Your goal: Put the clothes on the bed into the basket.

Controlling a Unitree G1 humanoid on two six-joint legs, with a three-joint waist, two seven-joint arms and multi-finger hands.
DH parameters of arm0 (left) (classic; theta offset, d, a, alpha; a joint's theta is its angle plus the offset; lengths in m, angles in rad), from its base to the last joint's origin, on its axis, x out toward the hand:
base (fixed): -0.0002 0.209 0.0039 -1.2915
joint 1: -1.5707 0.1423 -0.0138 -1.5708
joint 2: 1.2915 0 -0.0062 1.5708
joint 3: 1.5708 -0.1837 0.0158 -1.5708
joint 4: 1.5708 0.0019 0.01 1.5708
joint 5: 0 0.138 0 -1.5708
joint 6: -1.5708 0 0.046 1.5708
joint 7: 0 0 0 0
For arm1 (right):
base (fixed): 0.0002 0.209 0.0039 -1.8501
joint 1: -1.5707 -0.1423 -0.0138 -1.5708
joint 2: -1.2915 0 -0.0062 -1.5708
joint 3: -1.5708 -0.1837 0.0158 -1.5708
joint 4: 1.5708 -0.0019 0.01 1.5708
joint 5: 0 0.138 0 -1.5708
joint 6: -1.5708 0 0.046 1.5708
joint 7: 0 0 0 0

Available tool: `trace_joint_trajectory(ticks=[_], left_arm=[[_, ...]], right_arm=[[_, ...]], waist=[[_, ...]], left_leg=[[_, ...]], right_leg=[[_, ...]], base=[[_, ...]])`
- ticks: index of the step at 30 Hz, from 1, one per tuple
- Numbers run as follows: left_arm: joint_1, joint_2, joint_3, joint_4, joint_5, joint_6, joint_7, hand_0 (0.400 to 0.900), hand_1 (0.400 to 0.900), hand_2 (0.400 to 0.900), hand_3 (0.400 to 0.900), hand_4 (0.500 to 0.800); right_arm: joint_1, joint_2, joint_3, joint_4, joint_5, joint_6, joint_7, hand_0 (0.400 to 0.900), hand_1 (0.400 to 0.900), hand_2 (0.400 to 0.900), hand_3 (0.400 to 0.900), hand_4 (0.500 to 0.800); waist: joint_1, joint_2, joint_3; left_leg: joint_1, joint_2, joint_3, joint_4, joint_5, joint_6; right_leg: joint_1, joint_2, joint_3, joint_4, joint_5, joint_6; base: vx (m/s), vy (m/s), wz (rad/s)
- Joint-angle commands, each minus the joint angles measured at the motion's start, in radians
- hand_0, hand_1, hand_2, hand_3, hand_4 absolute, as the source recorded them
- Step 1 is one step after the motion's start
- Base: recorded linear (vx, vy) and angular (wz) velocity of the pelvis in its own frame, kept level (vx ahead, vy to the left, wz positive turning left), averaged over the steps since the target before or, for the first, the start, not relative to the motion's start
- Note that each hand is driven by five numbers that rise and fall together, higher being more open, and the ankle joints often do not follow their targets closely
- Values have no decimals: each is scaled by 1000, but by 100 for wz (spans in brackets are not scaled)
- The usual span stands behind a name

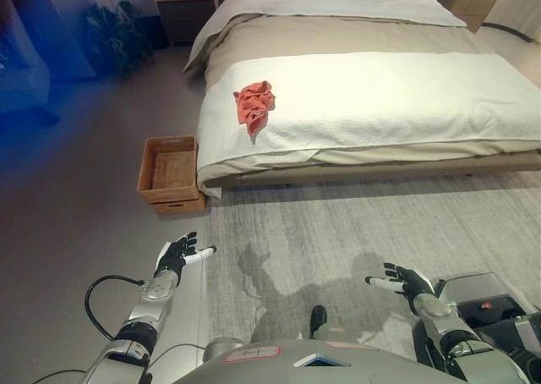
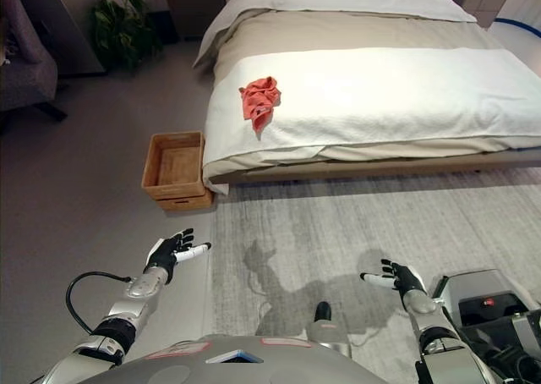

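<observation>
A crumpled red-orange garment (image 1: 254, 105) lies on the white cover near the left foot corner of the bed (image 1: 397, 96). A brown wooden basket (image 1: 169, 171) stands on the floor beside that corner of the bed, with nothing visible inside. My left hand (image 1: 177, 255) hovers low at the lower left with its fingers straight, well short of the basket. My right hand (image 1: 404, 282) is at the lower right over the rug, fingers spread and holding nothing.
A grey rug (image 1: 355, 232) runs along the foot of the bed. Two nightstands (image 1: 184, 12) (image 1: 463, 2) flank the head of the bed. A potted plant (image 2: 125, 30) and a dark armchair (image 2: 24, 54) stand at the far left.
</observation>
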Motion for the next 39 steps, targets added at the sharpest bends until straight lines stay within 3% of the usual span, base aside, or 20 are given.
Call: trace_joint_trajectory(ticks=[1,30,34,39], left_arm=[[-109,51,11,-4,11,-70,24,900,900,900,900,800],[-118,44,10,19,9,-78,36,900,900,900,900,800],[-109,41,8,16,6,-79,34,900,900,900,900,800],[-114,50,-10,-5,16,-80,28,900,900,900,900,800]], right_arm=[[-70,-12,21,42,-1,-43,-11,900,900,900,900,800],[-73,7,25,47,20,-48,-7,900,900,900,900,800],[-77,15,28,51,23,-47,-3,900,900,900,900,800],[-84,7,27,49,17,-45,3,900,900,900,900,800]], waist=[[12,-32,-12],[12,-40,7],[13,-46,18],[9,-46,39]], left_leg=[[-77,-28,-84,-26,67,-6],[-83,-49,-90,-26,58,7],[-90,-68,-93,-7,44,23],[-130,-132,-115,83,-12,72]], right_leg=[[61,-20,7,71,-105,45],[47,-39,15,85,-97,52],[31,-62,32,122,-101,59],[-21,-126,78,232,-83,76]], base=[[8,6,4],[1,8,1],[-14,80,-3],[-23,162,6]])
